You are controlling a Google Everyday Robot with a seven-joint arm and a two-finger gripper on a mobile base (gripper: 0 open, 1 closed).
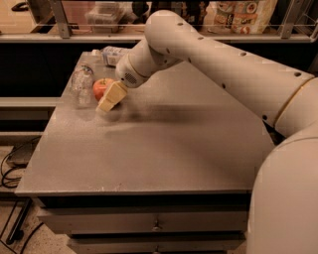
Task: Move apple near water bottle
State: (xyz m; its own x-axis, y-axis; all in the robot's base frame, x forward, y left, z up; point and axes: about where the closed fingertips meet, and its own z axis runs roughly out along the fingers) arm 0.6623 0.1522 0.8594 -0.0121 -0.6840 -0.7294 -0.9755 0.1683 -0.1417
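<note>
The red apple [101,86] is at the back left of the grey table [164,149], just right of the clear, crinkly water bottle [81,84], which stands upright. My gripper [105,98] reaches in from the right and is open beside the apple, low over the table. One cream-coloured finger [112,96] lies across the apple's front right side; the other finger is hidden behind the apple. A small gap shows between the apple and the bottle.
A bottle with a white printed label [112,53] lies at the table's back edge. A shelf rail with bags and containers [238,15] runs behind the table. My arm spans the right half of the table. Cables [12,163] lie on the floor at left.
</note>
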